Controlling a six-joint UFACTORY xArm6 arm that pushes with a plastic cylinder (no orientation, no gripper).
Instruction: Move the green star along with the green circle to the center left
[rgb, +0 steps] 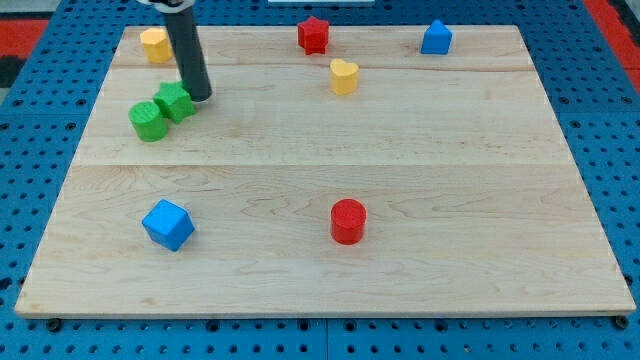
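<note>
My tip (198, 97) sits just right of the green star (175, 101), touching or nearly so; green circle (149, 122) is beyond it, down-left, pressed against the star. Both are upper left on the board (420, 150). I'd push slow toward view's bottom-left, thru the star's middle, so the pair stays together. Rod's near upright, top out of frame. No jaws, just a bare rod.

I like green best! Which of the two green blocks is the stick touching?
My tip sits right against the green star, on its right side in the view. The green circle lies past the star, lower left, away from the tip.
</note>
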